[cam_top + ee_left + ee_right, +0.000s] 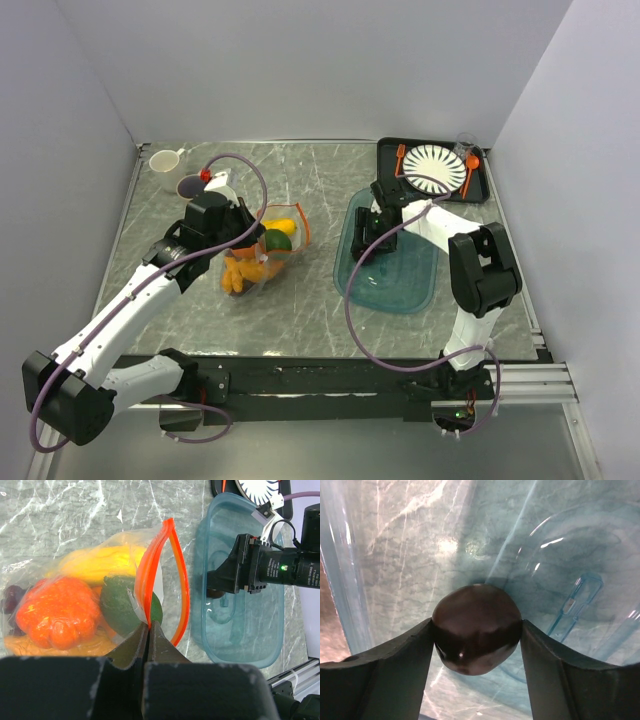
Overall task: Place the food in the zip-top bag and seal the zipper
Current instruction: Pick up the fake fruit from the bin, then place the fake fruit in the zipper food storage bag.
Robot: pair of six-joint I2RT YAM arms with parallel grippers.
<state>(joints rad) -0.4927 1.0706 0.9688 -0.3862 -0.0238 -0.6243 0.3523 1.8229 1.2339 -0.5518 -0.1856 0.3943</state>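
Note:
The clear zip-top bag (262, 262) lies left of centre, holding a yellow piece (100, 562), a red-orange piece (57, 612), a green piece (117, 607) and dark purple grapes (12, 597). Its orange-red zipper (150, 575) gapes open in a loop. My left gripper (149, 626) is shut on the near zipper strip at the bag's mouth, and also shows from above (255, 232). My right gripper (476, 635) is inside the teal tray (420, 540), shut on a dark round food piece (476, 627), with both fingers touching its sides.
The teal tray (400, 290) sits right of the bag. A black tray (482, 190) at the back right holds a white plate (437, 170), orange cutlery and a clear cup. Two cups (165, 160) stand at the back left. Walls enclose the table.

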